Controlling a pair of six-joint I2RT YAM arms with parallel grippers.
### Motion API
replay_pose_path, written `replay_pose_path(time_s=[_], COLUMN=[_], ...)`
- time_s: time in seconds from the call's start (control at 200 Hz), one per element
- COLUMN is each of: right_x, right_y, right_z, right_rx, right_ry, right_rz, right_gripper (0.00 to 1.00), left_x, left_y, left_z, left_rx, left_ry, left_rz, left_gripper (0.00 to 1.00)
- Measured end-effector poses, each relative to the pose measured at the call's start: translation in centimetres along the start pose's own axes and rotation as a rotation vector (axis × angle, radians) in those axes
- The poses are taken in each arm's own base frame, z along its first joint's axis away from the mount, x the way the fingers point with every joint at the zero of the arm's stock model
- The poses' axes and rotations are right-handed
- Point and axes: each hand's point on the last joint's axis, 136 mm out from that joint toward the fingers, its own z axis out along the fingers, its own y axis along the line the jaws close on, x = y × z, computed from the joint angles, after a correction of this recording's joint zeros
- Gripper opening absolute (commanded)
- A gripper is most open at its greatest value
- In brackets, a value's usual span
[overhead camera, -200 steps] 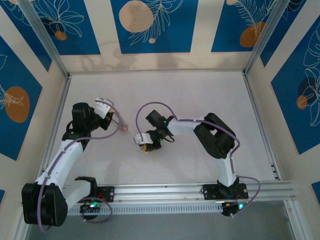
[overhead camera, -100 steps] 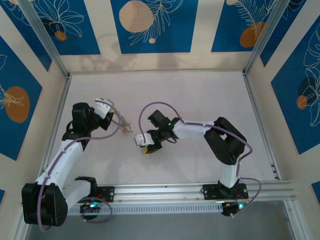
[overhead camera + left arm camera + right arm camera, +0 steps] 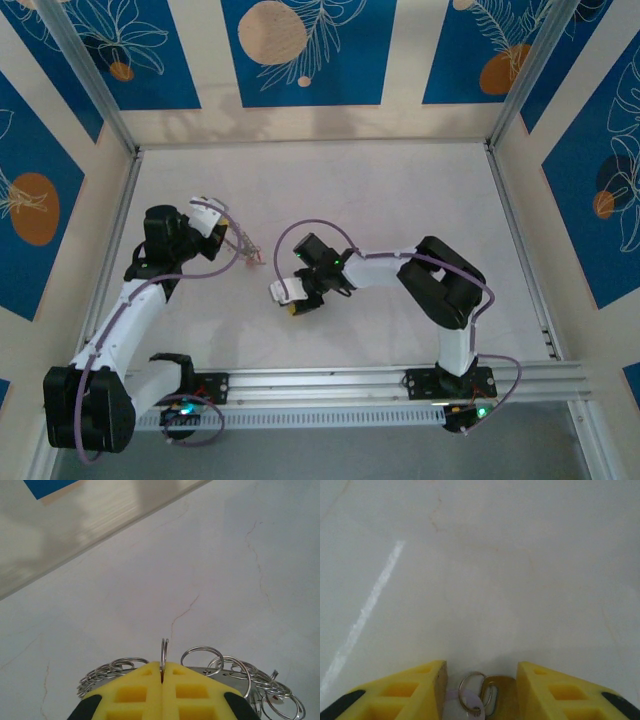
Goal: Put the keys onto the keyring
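Observation:
My left gripper is shut on one upright split ring of the keyring, a silvery bunch of small rings fanning out on both sides of the yellow fingers. From above, that gripper holds the keyring left of the table's centre, and small reddish bits hang at its right end. My right gripper stands open low over the table. Between its yellow fingers lies a key with a brass-coloured part, a small steel ring and a whitish round head. Seen from the top, the right gripper points left, a short way right of the keyring.
Aluminium rails and blue-patterned walls enclose the white table. A wall base runs across the far left ahead of the left gripper. A faint white stripe crosses the tabletop left of the right gripper.
The right gripper's jaws have spread apart around the key, and its arm has shifted slightly toward the near edge. The left gripper and keyring have stayed put.

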Motion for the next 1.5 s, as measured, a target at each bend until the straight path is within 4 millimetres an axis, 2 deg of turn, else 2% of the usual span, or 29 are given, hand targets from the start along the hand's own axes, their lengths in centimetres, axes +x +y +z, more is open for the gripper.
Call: replay_pose_path(time_s=[0.045,0.11,0.295,0.52,0.685,0.86,1.03,1.19,1.5], right_x=[0.1,0.2,0.5,0.7,0.8,1.2,1.6,1.9,2.3], right_y=[-0.1,-0.1,-0.3,-0.6,-1.9,-3.4,-2.2,-1.3,-1.5], right_z=[-0.1,-0.1,-0.1,-0.5,-1.7,-2.6,-2.4,-2.0,-1.8], right_rx=[0.006,0.013,0.034,0.073,0.130,0.176,0.141,0.126,0.141], right_ry=[-0.002,-0.001,0.002,0.006,-0.011,-0.024,-0.030,-0.003,0.053], right_rz=[0.000,0.005,-0.001,-0.005,0.020,0.063,0.060,-0.007,-0.139], right_gripper=[0.41,0.31,0.20,0.15,0.08,0.09,0.31,0.31,0.31], left_x=[0.0,0.0,0.0,0.0,0.0,0.0,0.0,0.0,0.0], left_y=[0.0,0.0,0.0,0.0,0.0,0.0,0.0,0.0,0.0], left_z=[0.0,0.0,0.0,0.0,0.0,0.0,0.0,0.0,0.0], left_rx=[0.000,0.000,0.000,0.000,0.000,0.000,0.000,0.001,0.001], left_ry=[0.000,0.000,0.000,0.000,0.000,0.000,0.000,0.000,0.000], left_rz=[0.000,0.000,0.000,0.000,0.000,0.000,0.000,0.000,0.000], left_gripper=[0.00,0.00,0.00,0.00,0.00,0.00,0.00,0.00,0.00])
